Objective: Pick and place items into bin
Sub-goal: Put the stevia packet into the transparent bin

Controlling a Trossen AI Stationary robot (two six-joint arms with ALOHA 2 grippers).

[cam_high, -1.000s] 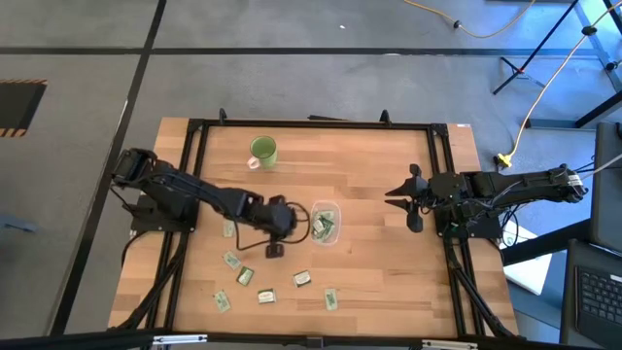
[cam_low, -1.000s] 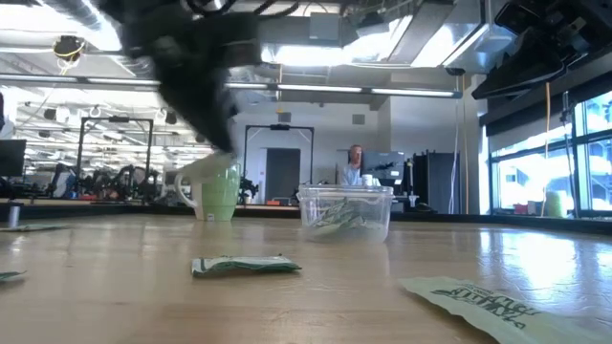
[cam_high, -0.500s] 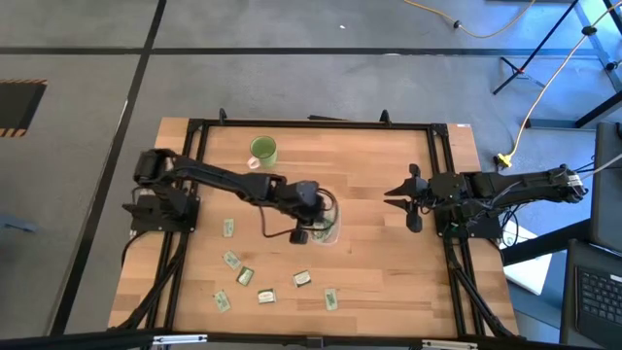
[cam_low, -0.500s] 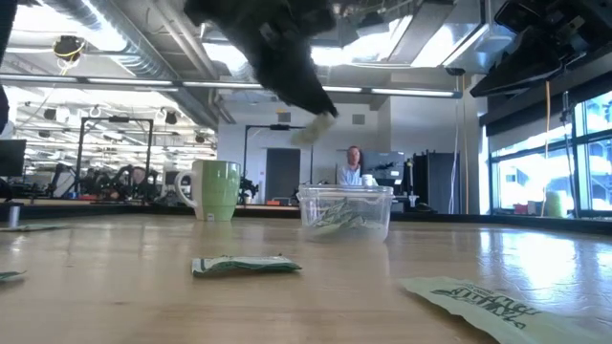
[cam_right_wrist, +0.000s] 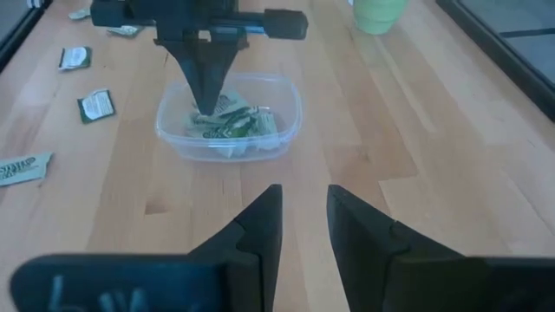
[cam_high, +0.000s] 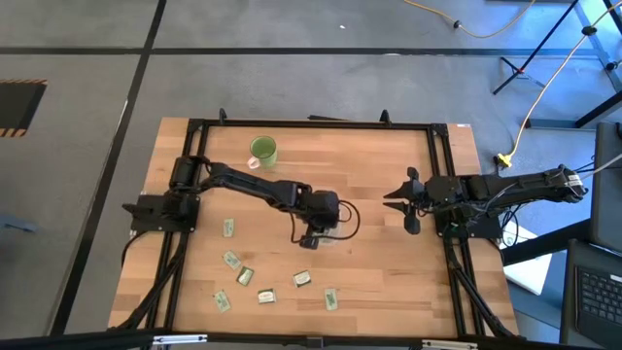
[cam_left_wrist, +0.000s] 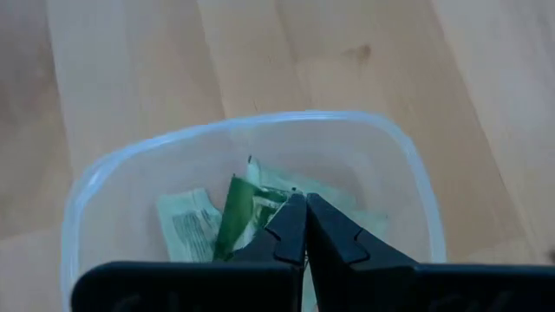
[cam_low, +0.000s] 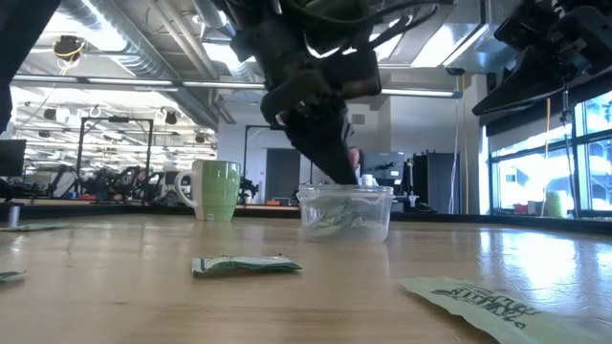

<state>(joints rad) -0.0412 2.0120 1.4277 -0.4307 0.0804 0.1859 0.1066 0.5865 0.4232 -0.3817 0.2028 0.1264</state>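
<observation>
The wooden table (cam_high: pixel 369 253) carries everything, framed by a dark rail. The left arm reaches from its base across to the table's middle, and the left gripper (cam_left_wrist: pixel 304 227) points down into the bin (cam_right_wrist: pixel 286 121), its fingers pressed together on a thin packet, the tips just above the heap inside. The right arm waits at the table's right side, the right gripper (cam_right_wrist: pixel 303 208) hovering over bare wood with its fingers apart and empty, facing the bin. The bin, a clear rounded tub, stands near the table's centre and holds a loose pile of green and whitish packets (cam_left_wrist: pixel 227 221) lying overlapped on its floor; how many cannot be told. The green mug (cam_high: pixel 262 150) stands upright near the far edge, well apart from the bin; what is in it cannot be told. Smallest are the loose packets (cam_high: pixel 266 297) scattered flat on the near left part of the table, outside the bin.
</observation>
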